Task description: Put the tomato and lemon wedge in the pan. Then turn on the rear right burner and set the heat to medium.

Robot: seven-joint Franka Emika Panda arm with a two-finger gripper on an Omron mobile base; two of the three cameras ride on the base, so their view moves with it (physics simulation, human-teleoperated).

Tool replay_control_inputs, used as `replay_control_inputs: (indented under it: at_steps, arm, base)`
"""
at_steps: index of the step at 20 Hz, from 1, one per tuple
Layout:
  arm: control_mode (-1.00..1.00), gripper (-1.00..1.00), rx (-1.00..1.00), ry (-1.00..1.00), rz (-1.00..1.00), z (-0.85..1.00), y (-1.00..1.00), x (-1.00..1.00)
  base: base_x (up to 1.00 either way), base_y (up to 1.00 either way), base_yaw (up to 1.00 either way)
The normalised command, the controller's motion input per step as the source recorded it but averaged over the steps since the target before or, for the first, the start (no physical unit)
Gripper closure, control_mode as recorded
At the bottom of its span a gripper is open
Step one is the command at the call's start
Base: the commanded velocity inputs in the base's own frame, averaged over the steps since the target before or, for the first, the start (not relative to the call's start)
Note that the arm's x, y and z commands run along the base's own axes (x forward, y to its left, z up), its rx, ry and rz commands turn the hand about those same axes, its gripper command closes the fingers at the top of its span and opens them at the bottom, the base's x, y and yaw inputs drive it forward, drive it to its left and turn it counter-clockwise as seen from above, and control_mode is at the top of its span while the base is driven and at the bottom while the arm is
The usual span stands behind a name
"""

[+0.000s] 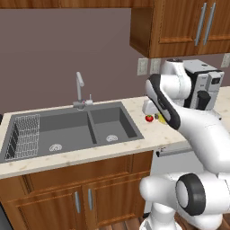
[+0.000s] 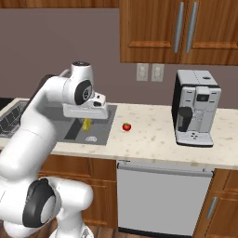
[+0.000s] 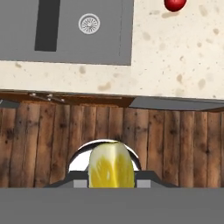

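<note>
Right now the claw [image 2: 86,124] is holding the lemon wedge [image 3: 111,165], its jaws closed narrowly on the fruit, and it is hanging above the floor in front of the surface [image 2: 153,135]. The tomato [image 2: 126,126] is sitting on the surface just beside the sink, between it and the coffee machine [image 2: 195,108].

The step in hand looks like carrying the wedge to the pan, which I cannot see from here, so the base will probably be driving before any release. Doing it well means keeping the grip steady and the wedge high enough to clear the surface edge and the faucet [image 1: 80,87], then lowering over the pan's bowl before opening.

In the hand view the wedge is standing with its long axis running along the claw, its rounded tip pointing away from the hand and down toward the wooden floor [image 3: 52,131], with the pale cut face turned to the camera.
</note>
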Motion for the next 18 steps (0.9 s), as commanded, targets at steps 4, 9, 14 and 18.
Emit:
replay_control_inputs:
  at_steps: [4,9,14,18]
  arm:
    - [-1.0,1.0,0.0,-0.01,0.0,0.27,0.03,-0.6]
    - [-1.0,1.0,0.0,0.0,0.0,0.0,0.0,0.0]
    - [-1.0,1.0,0.0,0.0,0.0,0.0,0.0,0.0]
    - [-1.0,1.0,0.0,0.0,0.0,0.0,0.0,0.0]
  base:
    - [0.0,0.0,0.0]
    - [0.0,0.0,0.0]
    - [0.0,0.0,0.0]
    - [0.0,0.0,0.0]
